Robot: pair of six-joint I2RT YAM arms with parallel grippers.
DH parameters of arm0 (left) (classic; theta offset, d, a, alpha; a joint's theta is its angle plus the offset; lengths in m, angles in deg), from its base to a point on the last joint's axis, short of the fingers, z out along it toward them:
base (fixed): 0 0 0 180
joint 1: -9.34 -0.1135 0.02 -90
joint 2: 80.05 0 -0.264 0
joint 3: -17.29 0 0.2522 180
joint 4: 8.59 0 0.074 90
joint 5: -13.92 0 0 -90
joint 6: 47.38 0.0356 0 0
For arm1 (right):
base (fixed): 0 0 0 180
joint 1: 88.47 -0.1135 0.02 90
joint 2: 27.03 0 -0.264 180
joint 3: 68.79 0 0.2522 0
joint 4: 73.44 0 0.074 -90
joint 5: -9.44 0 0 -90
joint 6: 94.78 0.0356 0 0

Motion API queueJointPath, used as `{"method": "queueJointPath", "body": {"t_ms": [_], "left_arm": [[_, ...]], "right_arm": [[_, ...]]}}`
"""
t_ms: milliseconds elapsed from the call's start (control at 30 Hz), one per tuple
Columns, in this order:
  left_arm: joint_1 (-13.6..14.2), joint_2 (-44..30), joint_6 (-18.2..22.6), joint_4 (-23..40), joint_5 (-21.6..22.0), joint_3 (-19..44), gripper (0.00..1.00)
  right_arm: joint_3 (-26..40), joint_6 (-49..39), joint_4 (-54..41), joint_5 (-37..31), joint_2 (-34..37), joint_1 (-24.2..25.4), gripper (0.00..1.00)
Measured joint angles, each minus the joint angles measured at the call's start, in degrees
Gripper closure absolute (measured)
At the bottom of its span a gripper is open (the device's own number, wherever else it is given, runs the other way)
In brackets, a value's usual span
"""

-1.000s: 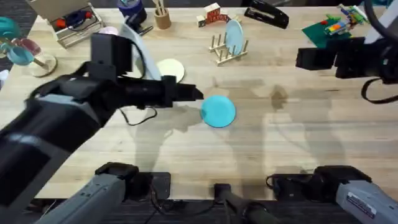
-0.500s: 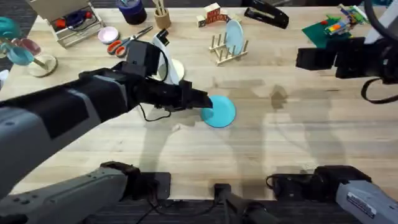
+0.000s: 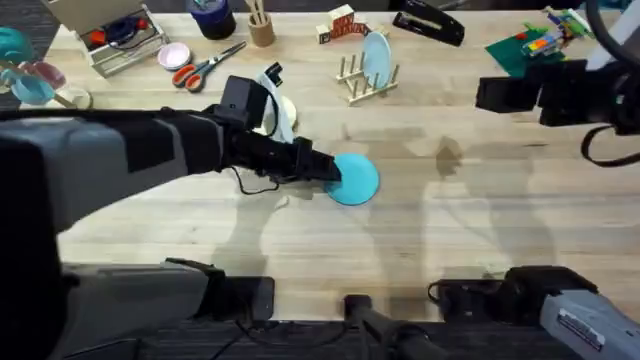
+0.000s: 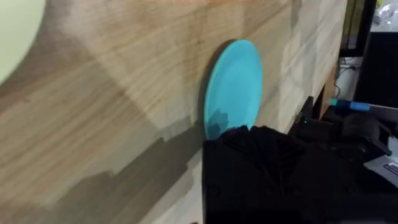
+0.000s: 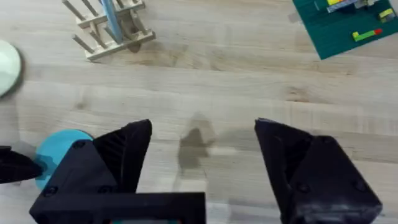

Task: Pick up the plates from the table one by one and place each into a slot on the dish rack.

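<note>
The turquoise plate (image 3: 354, 181) lies flat on the table (image 3: 460, 230) near its middle. My left gripper (image 3: 326, 169) reaches in from the left and sits at the plate's left rim; the left wrist view has that plate (image 4: 234, 84) right in front of it. The cream plate (image 3: 286, 108) lies behind the left arm, mostly hidden. The dish rack (image 3: 366, 78) stands at the back with a pale blue plate upright in it. My right gripper (image 3: 500, 94) hovers open at the right, nothing between its fingers; its wrist view takes in the rack (image 5: 109, 28) and the turquoise plate (image 5: 60, 148).
Along the back edge lie scissors (image 3: 196, 68), a pink dish (image 3: 174, 55), a wooden cup of sticks (image 3: 261, 29), a black stapler (image 3: 428, 22) and a green brick baseplate (image 3: 532, 46). Bare wood stretches between the turquoise plate and the rack.
My left arm has come down and moved right until its gripper meets the turquoise plate's left rim. The plate and the right arm have stayed put.
</note>
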Motion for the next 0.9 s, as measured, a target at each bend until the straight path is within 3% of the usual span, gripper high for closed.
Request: {"method": "queueJointPath", "body": {"t_ms": [233, 500, 900], "left_arm": [[0.0, -5.3, 0.5, -4.2, -2.0, 0.0, 0.958], [-1.3, -10.1, 1.8, -5.9, -7.9, 0.0, 0.958], [-1.3, -10.3, 2.4, -6.0, -8.4, 0.0, 0.958]], "right_arm": [[0.0, 0.0, 0.0, 0.0, 0.0, 0.0, 0.005], [0.0, 0.0, 0.0, 0.0, 0.0, 0.0, 0.005], [0.0, 0.0, -1.9, 1.5, 0.0, 0.0, 0.005]]}}
